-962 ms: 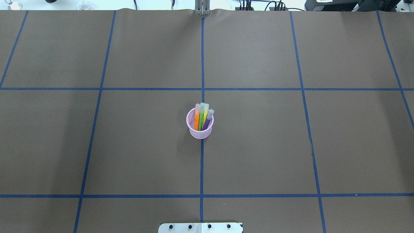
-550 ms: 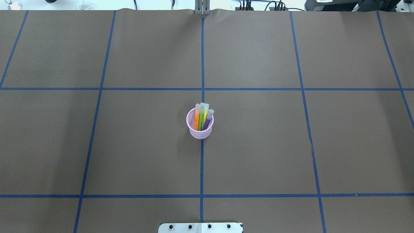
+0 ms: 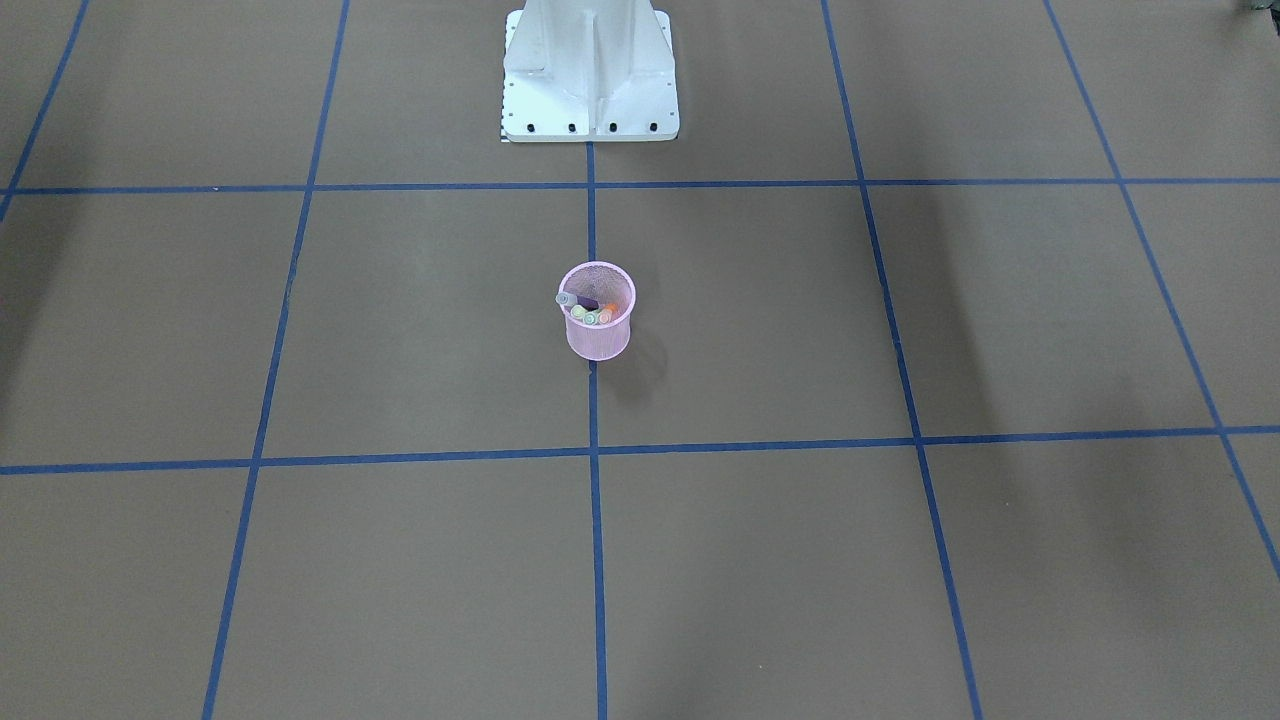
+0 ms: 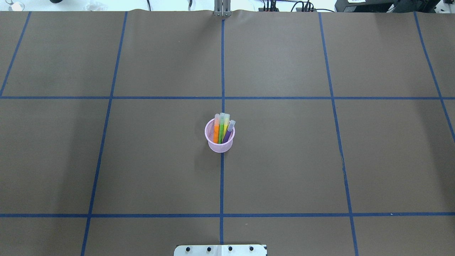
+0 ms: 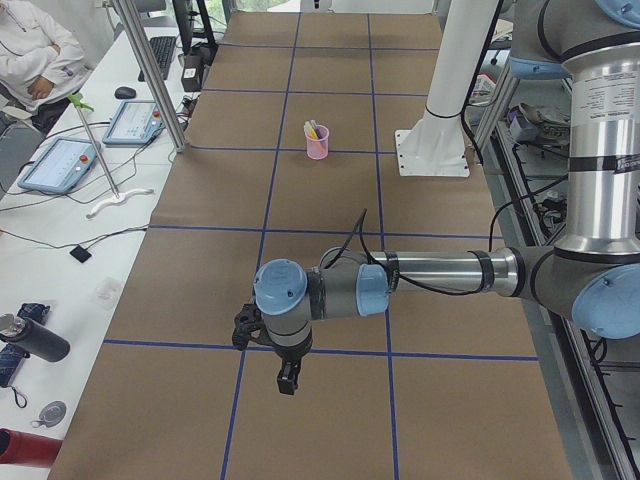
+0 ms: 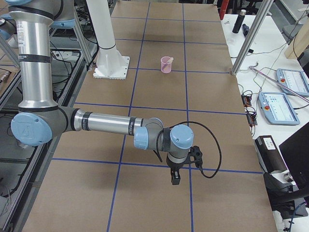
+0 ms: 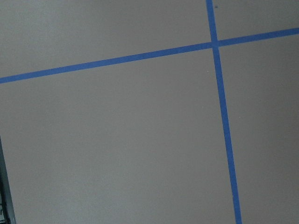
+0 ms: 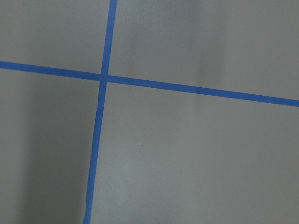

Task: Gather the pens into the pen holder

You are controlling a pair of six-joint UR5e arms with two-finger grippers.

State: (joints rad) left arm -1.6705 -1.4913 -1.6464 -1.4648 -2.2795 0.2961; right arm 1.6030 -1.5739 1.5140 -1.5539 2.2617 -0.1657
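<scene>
A matte brown paper sheet covers the table (image 4: pixel 284 170), divided into large squares by strips of blue tape (image 4: pixel 222 185). At its centre, on a lengthwise tape line, stands the pen holder (image 4: pixel 220 145), a small pink wire-mesh cup, round and slightly tapered, with a solid rim. All the pens are inside it, leaning towards the far side with their pale translucent caps above the rim: the orange pen (image 4: pixel 216 128), the green pen (image 4: pixel 221 131), a yellowish pen (image 4: pixel 226 124) and the purple pen (image 4: pixel 228 134), which tilts off to the right.

The robot's white pedestal (image 3: pixel 590 80) is bolted to the near edge. A side bench (image 5: pixel 60 250) carries two tablets (image 5: pixel 62 165) and a dark bottle (image 5: pixel 30 340), and a person in white (image 5: pixel 30 50) sits at its end.

Both arms are stretched low over the table ends, well apart from the holder. The left gripper (image 5: pixel 286 385) and the right gripper (image 6: pixel 175 182) point down over bare paper, holding nothing visible. How far either claw is spread cannot be told. Both wrist views show only paper and tape.
</scene>
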